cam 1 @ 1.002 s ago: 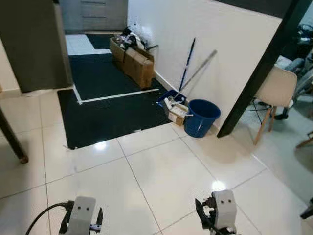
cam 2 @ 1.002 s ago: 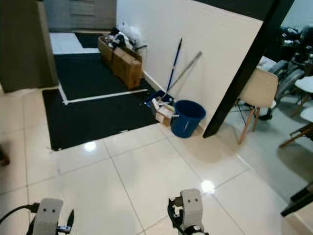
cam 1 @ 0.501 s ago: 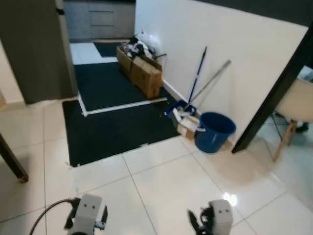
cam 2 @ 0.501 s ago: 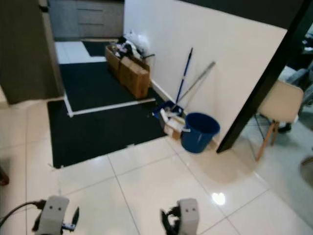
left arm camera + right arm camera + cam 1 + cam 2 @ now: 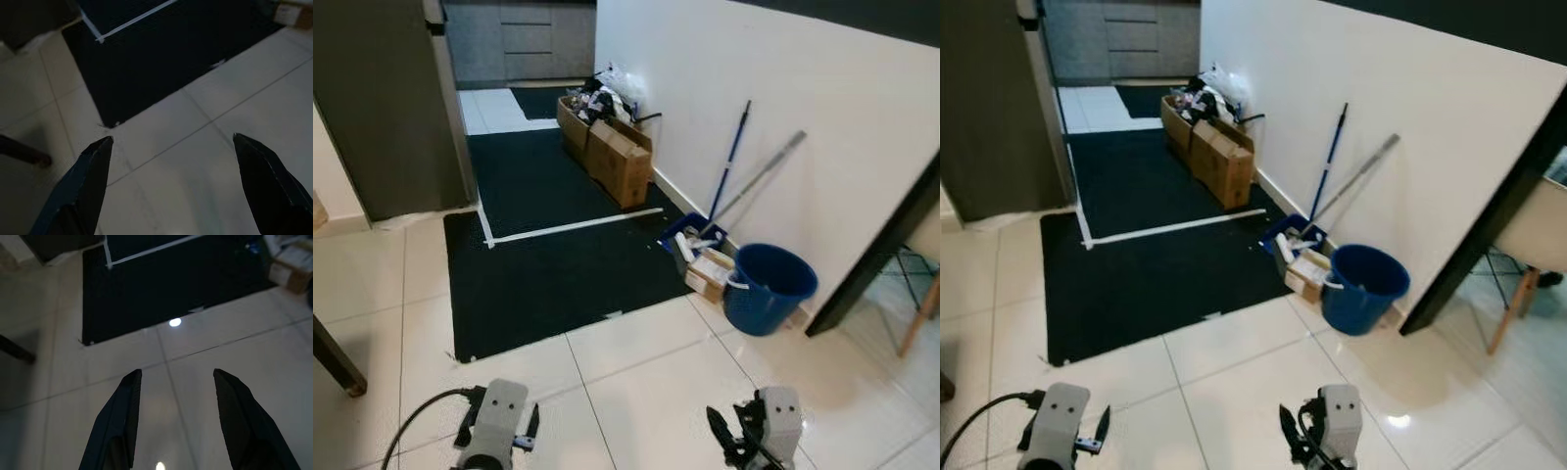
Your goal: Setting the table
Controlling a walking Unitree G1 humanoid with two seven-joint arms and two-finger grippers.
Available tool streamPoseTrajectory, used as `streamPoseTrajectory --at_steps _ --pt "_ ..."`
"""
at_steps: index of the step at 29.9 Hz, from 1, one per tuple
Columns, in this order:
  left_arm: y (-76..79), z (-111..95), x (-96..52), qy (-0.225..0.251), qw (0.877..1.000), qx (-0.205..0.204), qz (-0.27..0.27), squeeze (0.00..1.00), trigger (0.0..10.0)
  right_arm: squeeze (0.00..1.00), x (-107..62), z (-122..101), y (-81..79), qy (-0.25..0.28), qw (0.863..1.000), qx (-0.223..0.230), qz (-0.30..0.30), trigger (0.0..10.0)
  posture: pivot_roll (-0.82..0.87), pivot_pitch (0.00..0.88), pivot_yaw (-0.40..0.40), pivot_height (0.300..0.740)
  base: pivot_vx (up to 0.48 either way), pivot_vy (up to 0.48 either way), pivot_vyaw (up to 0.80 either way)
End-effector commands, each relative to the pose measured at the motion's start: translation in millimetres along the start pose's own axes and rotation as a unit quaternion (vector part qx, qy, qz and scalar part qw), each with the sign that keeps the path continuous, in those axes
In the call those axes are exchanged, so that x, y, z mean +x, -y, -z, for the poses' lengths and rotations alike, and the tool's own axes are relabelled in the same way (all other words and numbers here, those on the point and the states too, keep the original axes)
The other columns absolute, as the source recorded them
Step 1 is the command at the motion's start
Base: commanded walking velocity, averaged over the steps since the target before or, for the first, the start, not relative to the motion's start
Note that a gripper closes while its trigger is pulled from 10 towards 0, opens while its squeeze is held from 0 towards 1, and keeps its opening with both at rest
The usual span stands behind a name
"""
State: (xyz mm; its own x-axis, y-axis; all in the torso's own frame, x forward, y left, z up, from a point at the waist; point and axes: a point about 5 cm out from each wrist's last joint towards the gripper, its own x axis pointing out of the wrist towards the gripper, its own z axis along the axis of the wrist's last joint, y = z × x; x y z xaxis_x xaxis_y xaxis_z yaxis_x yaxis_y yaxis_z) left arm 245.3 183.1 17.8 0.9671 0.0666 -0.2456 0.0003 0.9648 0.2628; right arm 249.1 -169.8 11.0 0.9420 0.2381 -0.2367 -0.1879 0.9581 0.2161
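Since the earlier frame the camera turns left, so the black mat and blue bucket shift rightward in view. Only a dark table leg shows, to the robot's left, nearer the left gripper. Both this and the right gripper hang low with fingers spread, holding nothing.

Open tiled floor lies bare ahead of me up to the near edge of the black mat. Obstacles line the white wall: cardboard boxes, leaning mop handles, a blue bucket. A dark table leg stands at my left
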Motion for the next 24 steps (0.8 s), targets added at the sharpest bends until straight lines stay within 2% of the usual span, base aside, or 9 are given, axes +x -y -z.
streamPoseTrajectory --at_steps 1,17,21,24 --pt "8.2 4.5 -2.0 -0.009 1.0 0.0 0.014 0.0 10.0 0.0 -6.8 6.2 9.9 -0.016 1.0 0.004 0.015 10.0 0.07 0.051 0.005 0.74 0.48 0.0 0.0" --pt "9.1 4.1 1.5 -0.008 1.0 0.001 0.017 0.0 10.0 0.0 -6.8 5.8 9.7 -0.018 1.0 0.006 0.008 10.0 0.07 0.044 0.009 0.74 0.475 0.0 0.0" --pt "8.8 4.0 2.3 -0.013 1.0 -0.006 0.012 0.0 10.0 0.0 -7.4 6.7 9.1 -0.019 1.0 0.007 0.007 10.0 0.07 0.044 0.009 0.74 0.321 0.0 0.0" --pt "8.4 3.1 3.8 -0.019 0.999 -0.028 0.007 0.0 10.0 0.0 -8.1 7.5 8.5 -0.02 1.0 0.007 0.005 10.0 0.07 0.044 0.009 0.74 0.0 0.0 0.0"
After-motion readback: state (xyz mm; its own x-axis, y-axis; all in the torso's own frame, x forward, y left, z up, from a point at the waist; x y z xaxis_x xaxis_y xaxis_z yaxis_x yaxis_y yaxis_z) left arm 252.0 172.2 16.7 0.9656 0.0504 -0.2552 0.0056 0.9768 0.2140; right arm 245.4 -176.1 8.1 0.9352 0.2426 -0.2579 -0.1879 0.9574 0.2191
